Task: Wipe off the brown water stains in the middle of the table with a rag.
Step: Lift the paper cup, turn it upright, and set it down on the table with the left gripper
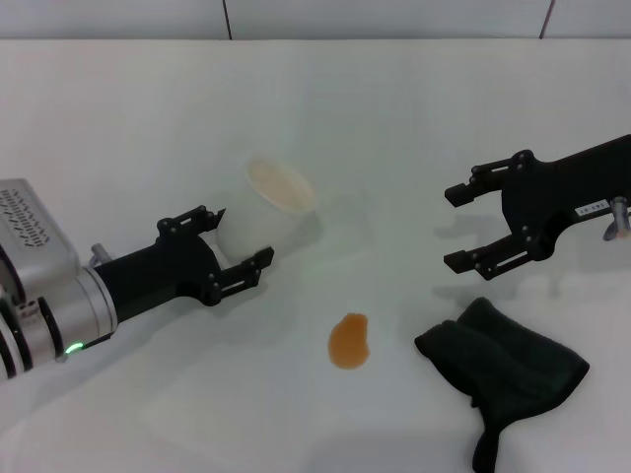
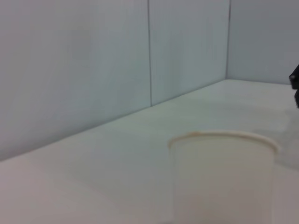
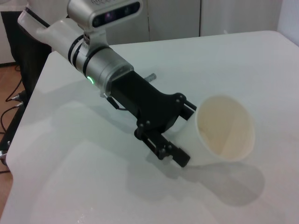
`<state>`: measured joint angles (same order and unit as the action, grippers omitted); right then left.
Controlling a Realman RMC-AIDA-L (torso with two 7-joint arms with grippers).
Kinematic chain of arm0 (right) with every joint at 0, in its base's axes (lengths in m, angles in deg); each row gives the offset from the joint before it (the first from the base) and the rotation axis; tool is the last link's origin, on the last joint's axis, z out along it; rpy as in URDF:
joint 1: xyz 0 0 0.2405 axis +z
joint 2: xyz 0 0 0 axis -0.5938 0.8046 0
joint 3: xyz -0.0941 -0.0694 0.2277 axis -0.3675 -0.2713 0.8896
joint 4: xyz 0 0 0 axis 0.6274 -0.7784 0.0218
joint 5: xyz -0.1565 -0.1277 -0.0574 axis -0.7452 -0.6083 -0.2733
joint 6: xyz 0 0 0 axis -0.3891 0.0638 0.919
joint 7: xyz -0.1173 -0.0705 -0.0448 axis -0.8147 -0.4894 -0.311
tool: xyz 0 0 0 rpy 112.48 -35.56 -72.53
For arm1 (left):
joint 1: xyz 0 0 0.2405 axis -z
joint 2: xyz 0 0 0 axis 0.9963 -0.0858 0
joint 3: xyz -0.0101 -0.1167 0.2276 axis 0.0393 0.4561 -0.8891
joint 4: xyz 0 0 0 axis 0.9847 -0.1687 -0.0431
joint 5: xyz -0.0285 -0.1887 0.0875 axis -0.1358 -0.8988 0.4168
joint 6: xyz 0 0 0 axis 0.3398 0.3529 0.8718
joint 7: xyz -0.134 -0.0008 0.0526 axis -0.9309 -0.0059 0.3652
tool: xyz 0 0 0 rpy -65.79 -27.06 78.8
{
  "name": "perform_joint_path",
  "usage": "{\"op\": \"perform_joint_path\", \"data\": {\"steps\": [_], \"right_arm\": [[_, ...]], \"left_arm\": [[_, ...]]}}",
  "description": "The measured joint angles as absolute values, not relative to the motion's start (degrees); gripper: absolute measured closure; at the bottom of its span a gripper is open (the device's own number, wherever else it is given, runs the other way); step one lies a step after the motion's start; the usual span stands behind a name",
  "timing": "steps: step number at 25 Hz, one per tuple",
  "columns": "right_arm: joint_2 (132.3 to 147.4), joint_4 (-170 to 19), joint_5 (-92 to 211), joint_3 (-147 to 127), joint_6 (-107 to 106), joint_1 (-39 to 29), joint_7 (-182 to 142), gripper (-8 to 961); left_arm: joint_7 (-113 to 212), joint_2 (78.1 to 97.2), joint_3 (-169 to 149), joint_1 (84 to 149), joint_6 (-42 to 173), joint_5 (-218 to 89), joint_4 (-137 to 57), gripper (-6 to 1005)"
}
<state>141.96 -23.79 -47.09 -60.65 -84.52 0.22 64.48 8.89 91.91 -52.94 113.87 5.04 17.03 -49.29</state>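
Your left gripper (image 1: 241, 251) sits with its jaws spread around the white paper cup (image 1: 264, 207), one finger on either side; contact cannot be confirmed from these views. The cup is a smooth, thin-walled cone, open at the top, and appears empty. Any sideways sweep of this arm could tip it or push it.

The brown water stain lies ahead of that gripper, on the bare table (image 1: 148, 128), a glossy white surface. The blotch is translucent, oval, with a lobed edge.

Your right gripper (image 1: 458, 227) hangs with its jaws apart and empty, above and just behind the rag (image 1: 503, 372). The rag is thick, soft and charcoal, with a narrow tail. A shallow pinch may catch only the tail, and dragging it may smear the liquid.
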Motion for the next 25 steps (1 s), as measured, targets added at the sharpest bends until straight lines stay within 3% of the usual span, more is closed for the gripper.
{"op": "perform_joint_path", "data": {"steps": [25], "right_arm": [[141.96, -23.8, -47.1, -60.7, -84.5, 0.1, 64.3, 115]], "left_arm": [[9.5, 92.03, -53.3, 113.7, 8.2, 16.4, -46.0, 282]]}}
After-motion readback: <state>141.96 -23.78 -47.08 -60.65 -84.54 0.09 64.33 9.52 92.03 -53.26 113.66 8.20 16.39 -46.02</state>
